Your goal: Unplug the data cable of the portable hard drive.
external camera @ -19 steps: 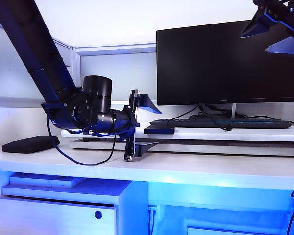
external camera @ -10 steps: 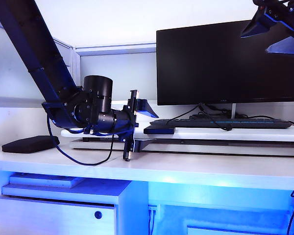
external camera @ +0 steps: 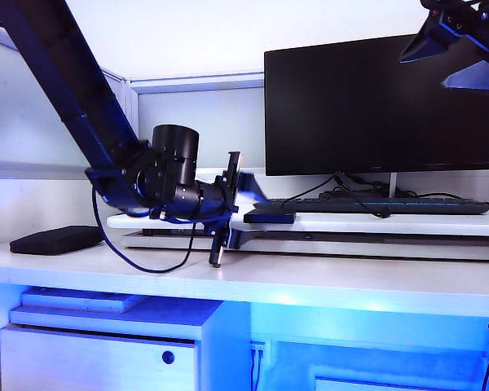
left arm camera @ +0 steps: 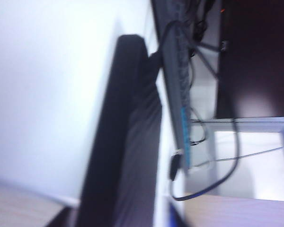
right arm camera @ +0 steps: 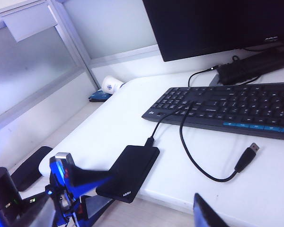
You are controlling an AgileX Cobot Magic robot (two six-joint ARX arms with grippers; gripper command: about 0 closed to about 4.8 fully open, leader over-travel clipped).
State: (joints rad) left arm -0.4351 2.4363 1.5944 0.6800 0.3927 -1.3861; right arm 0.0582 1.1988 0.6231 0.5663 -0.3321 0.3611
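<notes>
Left claw (external camera: 243, 213) closing on portable hard drive (right arm camera: 128, 172) — right claw (external camera: 456, 50) aloft.

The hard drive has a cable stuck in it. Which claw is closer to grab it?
Probably the left claw: it sits right at the portable hard drive, jaws around its edge. The right claw hangs high above the table.
</notes>
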